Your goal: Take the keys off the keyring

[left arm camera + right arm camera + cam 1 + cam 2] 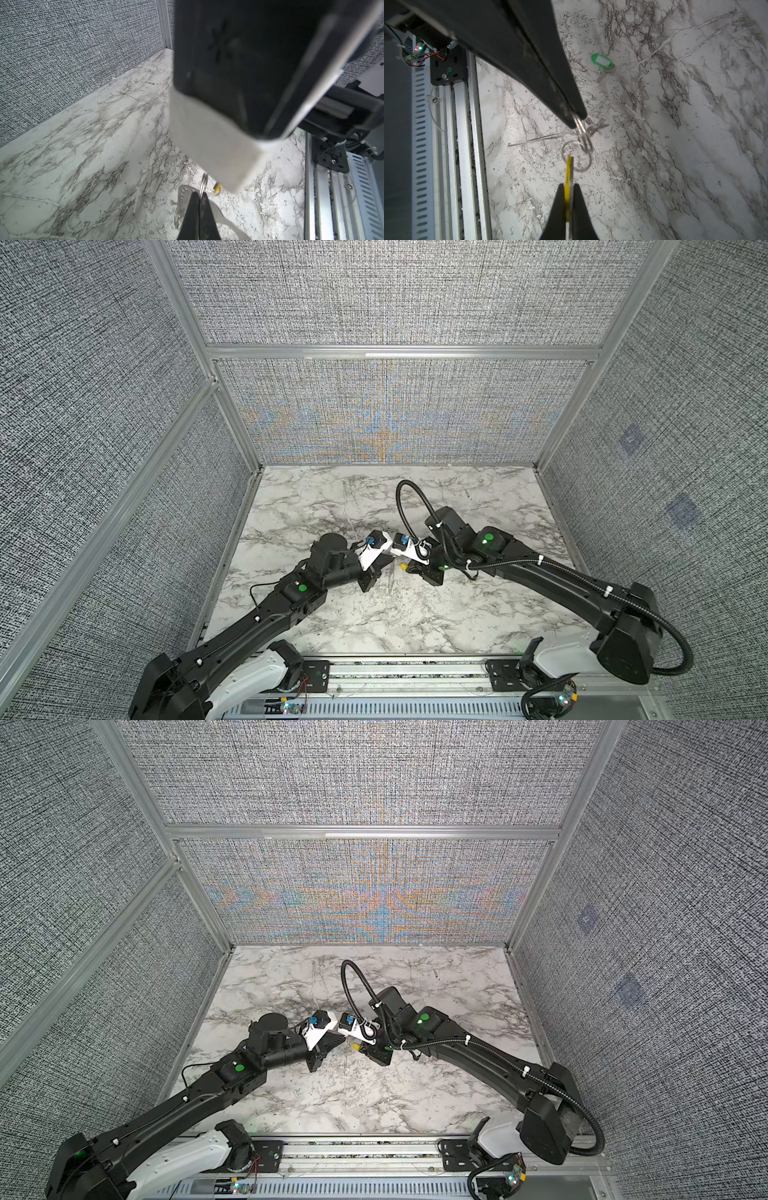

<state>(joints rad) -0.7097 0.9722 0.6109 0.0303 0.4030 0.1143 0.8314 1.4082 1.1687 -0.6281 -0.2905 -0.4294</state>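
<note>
Closest to us, the right gripper [568, 186] is clenched on the yellow tag [568, 168] of one key, held edge-on. The tag's wire ring [589, 161] links onward to the keyring [542, 138], which the left gripper [578, 121] pinches tight by its small rings, over the marble table [675, 135]. Farther off, the green-tagged key [602, 60] lies loose on the marble, white label window up.

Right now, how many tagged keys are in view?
2. The green-tagged key lies loose on the table. The yellow-tagged key is pinched by the right gripper and hooked on a wire ring. None seems hidden.
</note>
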